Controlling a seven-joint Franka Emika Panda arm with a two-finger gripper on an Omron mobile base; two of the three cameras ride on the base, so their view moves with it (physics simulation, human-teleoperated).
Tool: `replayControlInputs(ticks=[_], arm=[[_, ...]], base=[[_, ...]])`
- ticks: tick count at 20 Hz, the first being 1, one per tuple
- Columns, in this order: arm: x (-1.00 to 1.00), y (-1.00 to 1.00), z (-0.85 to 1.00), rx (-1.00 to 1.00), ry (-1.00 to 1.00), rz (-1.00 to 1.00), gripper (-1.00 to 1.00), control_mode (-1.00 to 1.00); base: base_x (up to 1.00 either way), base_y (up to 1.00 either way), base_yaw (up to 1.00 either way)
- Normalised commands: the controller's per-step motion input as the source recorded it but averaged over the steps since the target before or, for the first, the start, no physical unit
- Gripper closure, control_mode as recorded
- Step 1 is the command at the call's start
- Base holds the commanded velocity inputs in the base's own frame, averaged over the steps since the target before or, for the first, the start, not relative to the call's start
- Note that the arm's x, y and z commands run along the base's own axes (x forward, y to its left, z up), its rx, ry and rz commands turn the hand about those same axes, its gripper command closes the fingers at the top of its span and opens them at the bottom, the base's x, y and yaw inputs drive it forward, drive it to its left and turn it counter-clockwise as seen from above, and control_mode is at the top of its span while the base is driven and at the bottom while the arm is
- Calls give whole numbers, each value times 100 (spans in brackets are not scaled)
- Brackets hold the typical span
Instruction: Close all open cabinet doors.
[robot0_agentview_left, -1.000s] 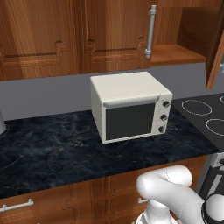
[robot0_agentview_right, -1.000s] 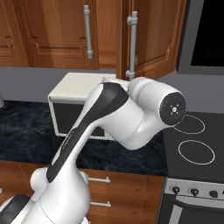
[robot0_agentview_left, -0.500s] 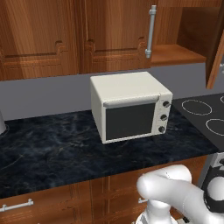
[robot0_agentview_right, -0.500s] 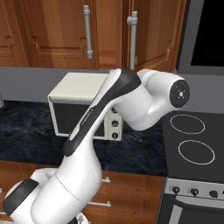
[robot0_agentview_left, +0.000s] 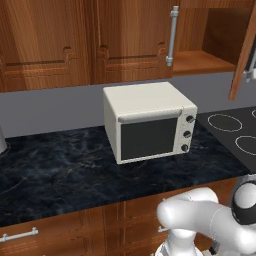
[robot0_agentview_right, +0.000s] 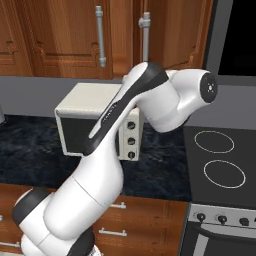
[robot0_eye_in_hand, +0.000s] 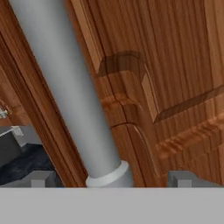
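Left base camera sitting behind me on my left, looking forward and down across counter (robot0_agentview_left: 60, 170) at toaster oven (robot0_agentview_left: 147, 125) and wall cabinets. Right base camera looking from opposite side over my arm, sharing same toaster oven (robot0_agentview_right: 95, 122), counter, stove (robot0_agentview_right: 220, 160) and open cabinet door (robot0_agentview_right: 170, 32). Hand camera riding on my wrist, tilted, looking along my fingers (robot0_eye_in_hand: 186, 178), pressing very close to door's silver handle (robot0_eye_in_hand: 65, 92).

The white arm (robot0_agentview_right: 115, 150) rises from its base, bends sharply at the elbow and reaches upward to the right, its gripper (robot0_eye_in_hand: 111, 179) spread wide with both finger tips (robot0_eye_in_hand: 41, 178) apart.
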Motion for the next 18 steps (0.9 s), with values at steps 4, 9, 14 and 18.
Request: replayControlInputs(ticks=[4,9,14,18], arm=[[62,26,0,0,0,0,-100,-100],[37,35,-2,0,-7,-1,-100,-100],[0,16,-6,0,-7,-1,-100,-100],[19,1,-6,0,0,0,-100,-100]], base=[[0,0,0],[0,0,0],[0,0,0],[0,0,0]])
